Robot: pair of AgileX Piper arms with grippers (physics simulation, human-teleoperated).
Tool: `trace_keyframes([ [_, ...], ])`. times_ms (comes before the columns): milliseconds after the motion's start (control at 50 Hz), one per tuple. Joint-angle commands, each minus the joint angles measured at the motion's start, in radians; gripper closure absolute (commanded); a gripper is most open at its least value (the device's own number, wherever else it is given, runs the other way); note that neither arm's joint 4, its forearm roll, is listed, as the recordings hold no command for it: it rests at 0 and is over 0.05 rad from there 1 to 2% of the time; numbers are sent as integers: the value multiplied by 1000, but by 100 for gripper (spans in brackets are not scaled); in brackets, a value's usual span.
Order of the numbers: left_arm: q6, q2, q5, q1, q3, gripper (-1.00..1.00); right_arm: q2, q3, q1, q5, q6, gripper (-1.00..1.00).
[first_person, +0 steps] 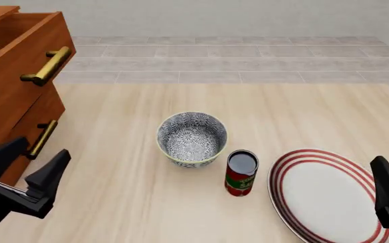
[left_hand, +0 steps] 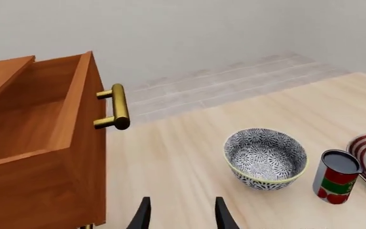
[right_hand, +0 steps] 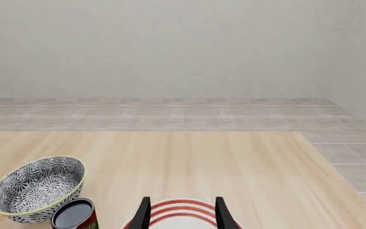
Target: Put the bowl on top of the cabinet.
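Note:
The bowl (first_person: pixel 192 139), deep and round with a blue-grey floral pattern and a pale yellowish rim, stands upright on the table's middle; it also shows as the bowl (left_hand: pixel 266 157) and the bowl (right_hand: pixel 36 188). The reddish-brown cabinet (first_person: pixel 8 86) fills the far left, its top drawer pulled out and empty inside, as the cabinet (left_hand: pixel 36 157) shows. My left gripper (first_person: pixel 27 167) hovers open near the cabinet's lower drawer, left of the bowl and apart from it. Over the plate's right side, my right gripper (first_person: pixel 387 190) is open and holds nothing.
A red can (first_person: pixel 241 173) stands just right of the bowl, almost touching it. A flat white plate with red rings (first_person: pixel 323 197) lies at the front right. Brass bar handles (first_person: pixel 46 66) stick out from the drawers. Beyond the table's far edge is tiled floor.

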Motion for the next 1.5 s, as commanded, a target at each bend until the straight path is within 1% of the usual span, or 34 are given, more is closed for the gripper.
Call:
trace_keyframes([
  [20, 11, 127, -49, -62, -37, -100, 0, 0, 0, 0, 0, -100],
  [40, 11, 127, -50, -62, -37, -100, 0, 0, 0, 0, 0, -100],
  [60, 25, 135, -57, -63, -42, -100, 0, 0, 0, 0, 0, -100],
  [100, 23, 149, -61, -64, -45, -100, 0, 0, 0, 0, 0, -100],
  [120, 40, 141, -65, -67, -44, -100, 0, 0, 0, 0, 0, -100],
  [140, 54, 113, -59, -88, -39, -100, 0, 0, 0, 0, 0, -100],
  [160, 49, 109, -49, -119, -39, -100, 0, 0, 0, 0, 0, -100],
  [180, 68, 97, -49, -123, -33, -100, 0, 0, 0, 0, 0, -100],
  [220, 49, 134, -62, -114, -40, -100, 0, 0, 0, 0, 0, -100],
  [280, 50, 132, -65, -127, -37, -100, 0, 0, 0, 0, 0, -100],
  [380, 53, 177, -88, -123, -40, -100, 0, 0, 0, 0, 0, -100],
  [480, 35, 226, -123, -129, -40, -100, 0, 0, 0, 0, 0, -100],
  [500, 26, 252, -146, -115, -42, -100, 0, 0, 0, 0, 0, -100],
  [560, 40, 289, -181, -113, -38, -100, 0, 0, 0, 0, 0, -100],
  [600, 67, 351, -222, -109, -39, -100, 0, 0, 0, 0, 0, -100],
  [620, 59, 340, -224, -105, -39, -100, 0, 0, 0, 0, 0, -100],
  [820, 68, 371, -229, -144, -70, -100, 0, 0, 0, 0, 0, -100],
  [880, 48, 389, -230, -171, -89, -100, 0, 0, 0, 0, 0, -100],
  [900, 10, 430, -228, -190, -104, -100, 0, 0, 0, 0, 0, -100],
  [920, 21, 419, -234, -179, -103, -100, 0, 0, 0, 0, 0, -100],
  [1020, 8, 447, -226, -204, -121, -100, 0, 0, 0, 0, 0, -100],
  [1040, -5, 468, -218, -215, -131, -100, 0, 0, 0, 0, 0, -100],
  [1200, 19, 487, -199, -234, -164, -100, 0, 0, 0, 0, 0, -100],
  [1260, 48, 471, -194, -243, -171, -100, 0, 0, 0, 0, 0, -100],
  [1320, 46, 483, -173, -254, -195, -100, 0, 0, 0, 0, 0, -100],
  [1380, 58, 494, -172, -266, -203, -100, 0, 0, 0, 0, 0, -100],
  [1500, 60, 530, -174, -274, -228, -100, 0, 0, 0, 0, 0, -100],
])
